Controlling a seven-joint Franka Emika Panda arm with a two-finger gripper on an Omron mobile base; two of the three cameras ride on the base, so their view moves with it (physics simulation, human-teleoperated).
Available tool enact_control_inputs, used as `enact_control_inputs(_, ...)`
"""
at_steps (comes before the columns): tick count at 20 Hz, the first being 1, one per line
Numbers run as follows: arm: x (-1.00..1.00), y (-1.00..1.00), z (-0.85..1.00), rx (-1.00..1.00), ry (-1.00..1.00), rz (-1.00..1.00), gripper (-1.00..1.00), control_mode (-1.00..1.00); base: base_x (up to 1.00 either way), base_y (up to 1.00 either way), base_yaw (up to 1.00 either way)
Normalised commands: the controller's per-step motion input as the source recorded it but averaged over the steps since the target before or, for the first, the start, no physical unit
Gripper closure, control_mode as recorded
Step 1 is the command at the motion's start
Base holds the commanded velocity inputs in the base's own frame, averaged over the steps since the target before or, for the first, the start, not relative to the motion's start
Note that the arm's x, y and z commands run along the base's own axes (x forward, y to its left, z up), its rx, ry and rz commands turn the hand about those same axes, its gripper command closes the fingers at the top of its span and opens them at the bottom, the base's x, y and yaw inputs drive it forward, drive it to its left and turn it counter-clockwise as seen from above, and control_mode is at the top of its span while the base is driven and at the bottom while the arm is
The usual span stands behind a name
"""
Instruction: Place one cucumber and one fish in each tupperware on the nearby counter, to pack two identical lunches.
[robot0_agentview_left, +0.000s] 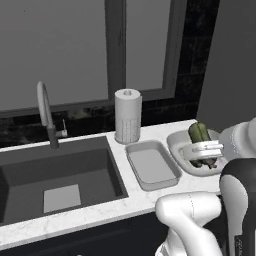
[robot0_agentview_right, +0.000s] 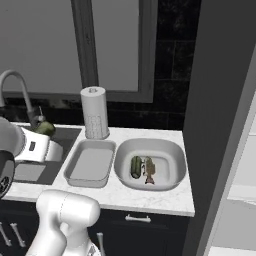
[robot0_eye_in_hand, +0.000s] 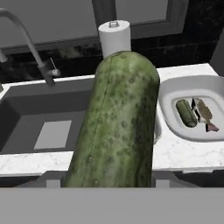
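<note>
One cucumber (robot0_eye_in_hand: 116, 127) is clamped lengthwise between the jaws of the gripper (robot0_agentview_left: 204, 151), jutting forward from the hand and hiding most of the narrow tray in the hand view. Held aloft over the counter (robot0_agentview_right: 150, 197), it hangs in front of the narrow tray, left of the wider dish (robot0_agentview_right: 172, 150), which already carries its own cucumber (robot0_agentview_right: 135, 167) and a fish (robot0_agentview_right: 148, 170) lying side by side, touching or nearly so. The narrow rectangular tray (robot0_agentview_left: 150, 165) sits just beside that dish, between it and the sink (robot0_agentview_left: 55, 170), and looks to hold nothing yet, so by my reckoning this cucumber belongs there. To do the step well, carry the load forward until it hangs over the middle of the tray, turn the wrist so the cucumber's long axis runs along the tray's long side, and lower it until it is close to the floor before letting go, since a round vegetable dropped from height could roll over the shallow rim. Keep clear of the paper towel roll (robot0_agentview_left: 128, 116) standing right behind the tray and of the faucet (robot0_agentview_left: 46, 112) farther left
</note>
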Motion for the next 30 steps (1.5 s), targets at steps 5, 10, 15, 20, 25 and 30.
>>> enact_control_inputs(5,1.0,0.12,-0.49,-0.14,0.25,0.0,1.0,-1.0,0.0,0.0,0.0)
enact_control_inputs(10,0.82,0.0,-0.77,-0.08,0.11,0.06,1.0,-1.0,0.0,0.0,0.0)
enact_control_inputs(15,0.55,0.0,-0.75,-0.03,-0.01,0.1,1.0,-1.0,0.0,0.0,0.0)
enact_control_inputs(20,0.4,0.0,-0.68,0.0,-0.1,0.09,1.0,-1.0,0.0,0.0,0.0)
enact_control_inputs(25,0.55,0.02,-0.44,0.0,0.15,0.02,1.0,-1.0,0.0,0.0,0.0)
enact_control_inputs(30,0.51,0.01,-0.48,0.0,0.08,0.0,1.0,-1.0,0.0,0.0,0.0)
